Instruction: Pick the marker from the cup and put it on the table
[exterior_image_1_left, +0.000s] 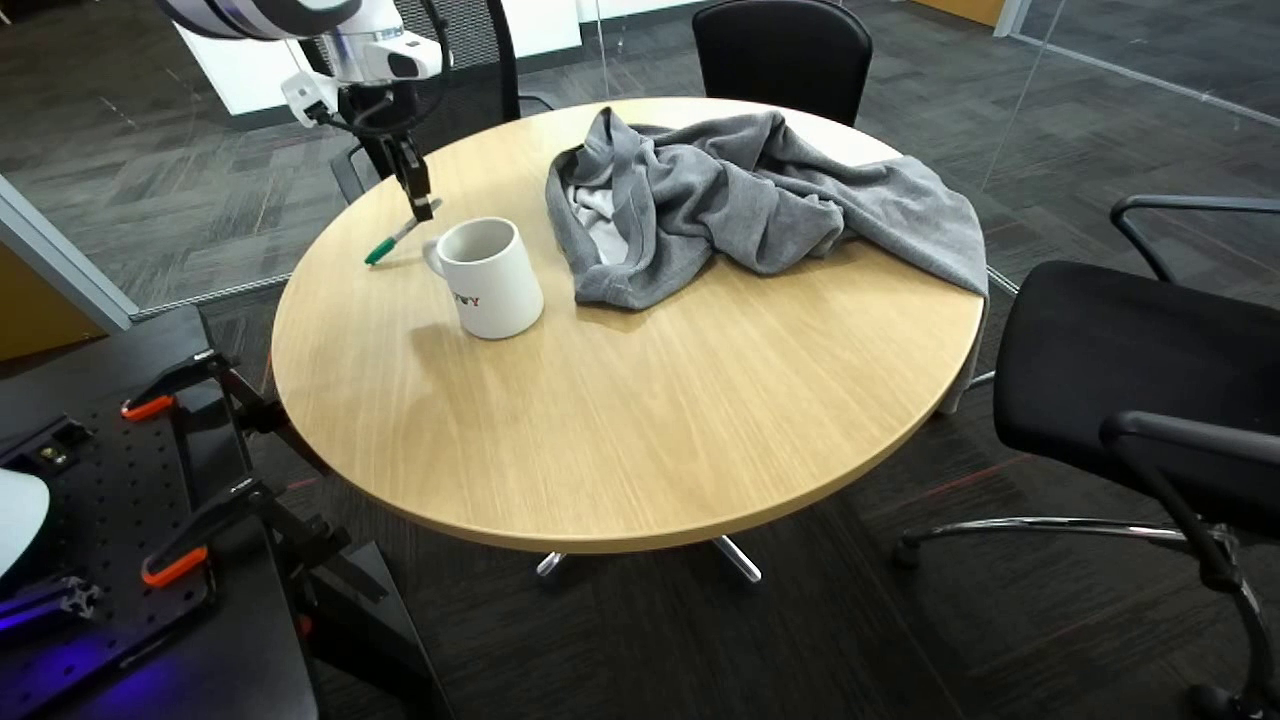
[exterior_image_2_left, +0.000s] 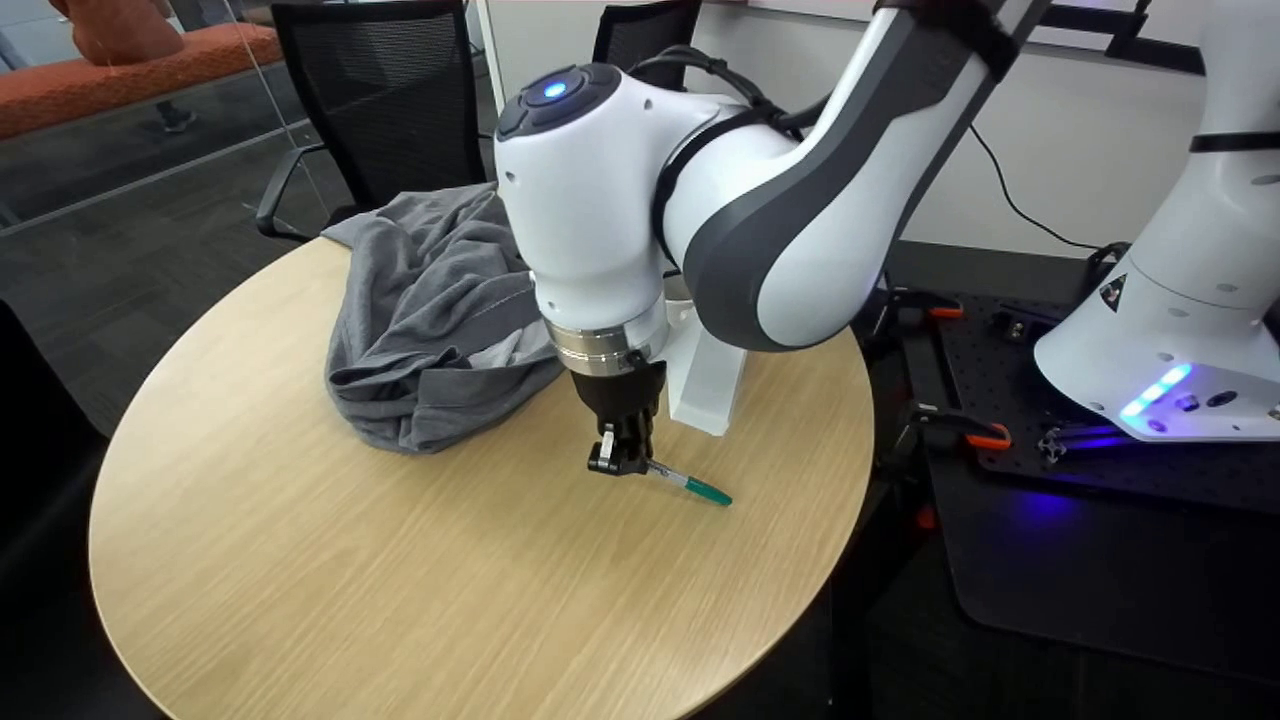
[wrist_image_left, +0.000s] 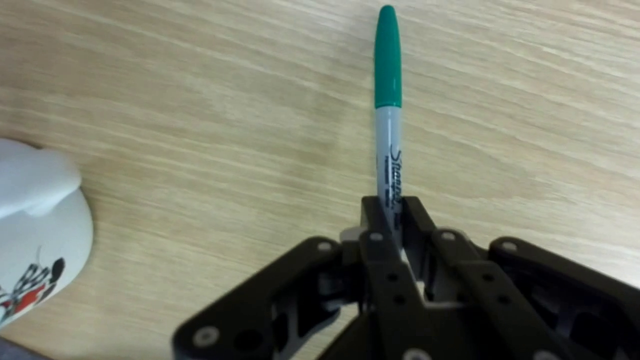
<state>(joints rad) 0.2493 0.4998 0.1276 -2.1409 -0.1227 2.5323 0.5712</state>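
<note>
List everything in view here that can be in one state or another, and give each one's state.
White mug: upright on the round table; inner bottom hidden.
Sharpie marker: capped, outside the mug, held; whether it touches the table can't be told.
Gripper: shut on the marker's barrel.
Gray garment: crumpled, one end hanging over the table's edge.
Arm light: lit blue.
Base light: lit blue.
</note>
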